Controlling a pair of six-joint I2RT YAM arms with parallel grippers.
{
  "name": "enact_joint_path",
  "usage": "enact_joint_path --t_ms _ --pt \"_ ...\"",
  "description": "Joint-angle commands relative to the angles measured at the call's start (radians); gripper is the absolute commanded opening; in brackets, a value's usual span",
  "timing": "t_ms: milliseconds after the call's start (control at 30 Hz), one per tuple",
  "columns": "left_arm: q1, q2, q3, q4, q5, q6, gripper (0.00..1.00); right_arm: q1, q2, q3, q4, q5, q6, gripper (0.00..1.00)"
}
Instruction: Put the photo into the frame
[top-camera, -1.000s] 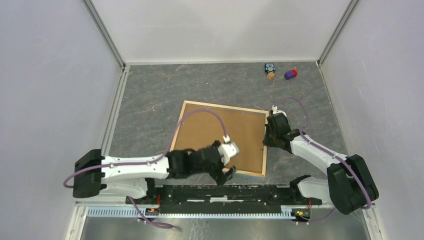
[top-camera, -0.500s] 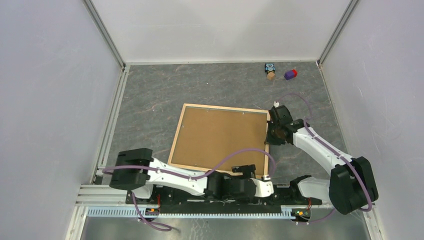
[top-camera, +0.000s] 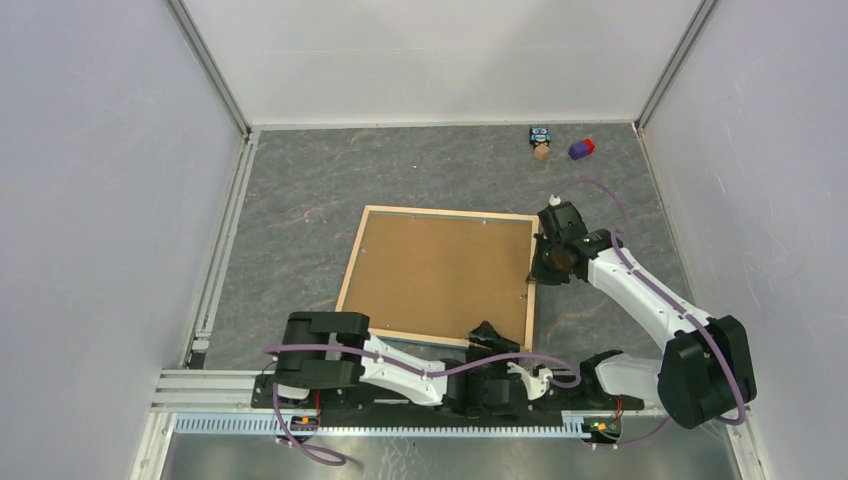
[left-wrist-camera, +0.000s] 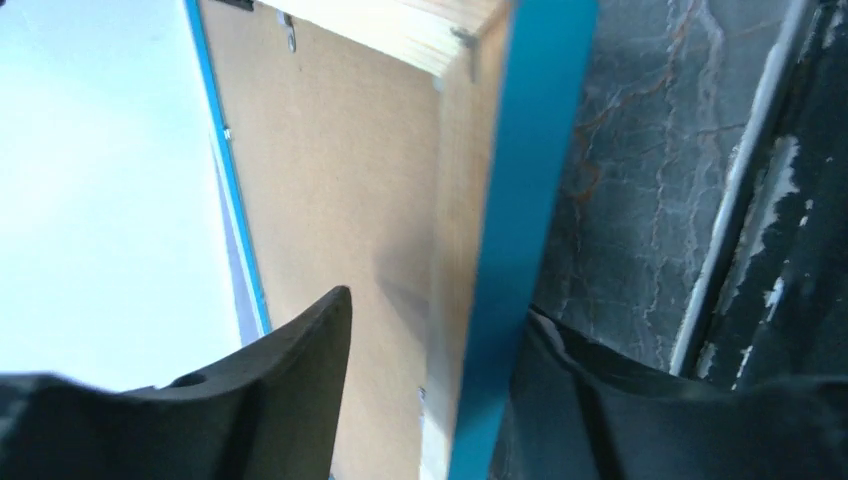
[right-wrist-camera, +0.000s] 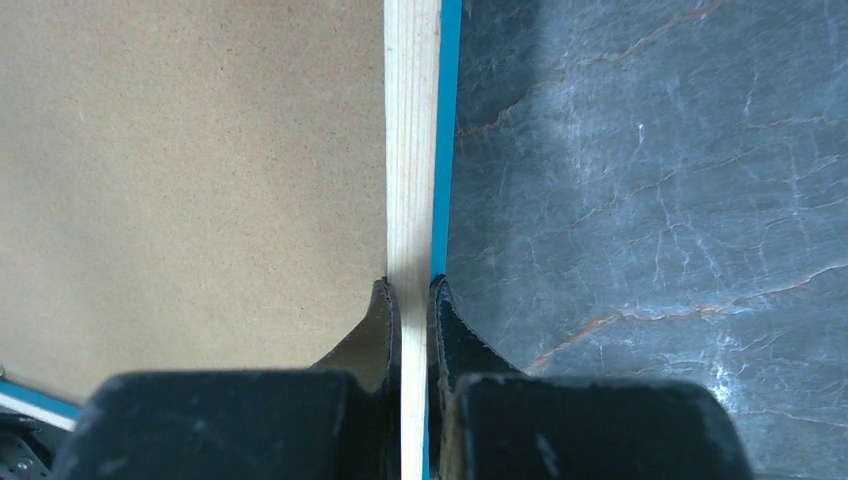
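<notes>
Pale walls enclose a grey, marble-veined tabletop.

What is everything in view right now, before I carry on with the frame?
blue-fronted pale wood picture frame: one, pale wood with blue front edge, back-up mid-table, its right side held off the table.
brown hardboard backing sheet: one, brown, filling the frame's back.
small toy figure: one, dark blue head and tan body, far right corner.
small block: one, purple with a red end, just right of the figure.
grey marbled table: one, grey, under everything.
right pincer: one, black, shut on the frame's right edge.
left pincer: one, black, open, straddling the frame's near edge.
</notes>
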Motion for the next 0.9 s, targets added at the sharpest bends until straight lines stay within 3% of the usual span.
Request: enact_joint_path --t_ms 0,100,233,300,467,533,567,733,867 --pt "0.002 0.014 -0.005 0.23 -0.214 0.178 0.52 -0.007 -0.015 0.049 0.045 -0.058 0.055 0.0" --pt "0.008 0.01 -0.035 0.319 -0.249 0.258 0.29 -0.009 -0.031 0.05 0.043 -0.035 0.058 0.0" --pt "0.018 -0.037 -0.053 0.368 -0.266 0.311 0.1 -0.013 -0.057 0.08 0.053 -0.002 0.015 0.04" --pt "0.026 -0.07 -0.055 0.388 -0.27 0.341 0.03 -0.021 -0.064 0.128 0.051 0.029 -0.072 0.25" --pt "0.07 -0.17 -0.015 0.347 -0.255 0.349 0.02 -0.056 -0.22 0.221 0.121 0.169 -0.228 0.63" --pt "0.09 -0.227 0.016 0.283 -0.221 0.311 0.02 -0.058 -0.281 0.267 0.131 0.245 -0.271 0.92" --pt "0.104 -0.25 0.038 0.24 -0.201 0.279 0.02 -0.058 -0.304 0.298 0.124 0.289 -0.286 0.98" --pt "0.185 -0.379 0.14 0.079 -0.106 0.136 0.02 -0.058 -0.362 0.408 0.084 0.441 -0.35 0.98" --pt "0.281 -0.477 0.247 -0.056 0.008 0.0 0.02 -0.058 -0.445 0.357 0.107 0.497 -0.368 0.98"
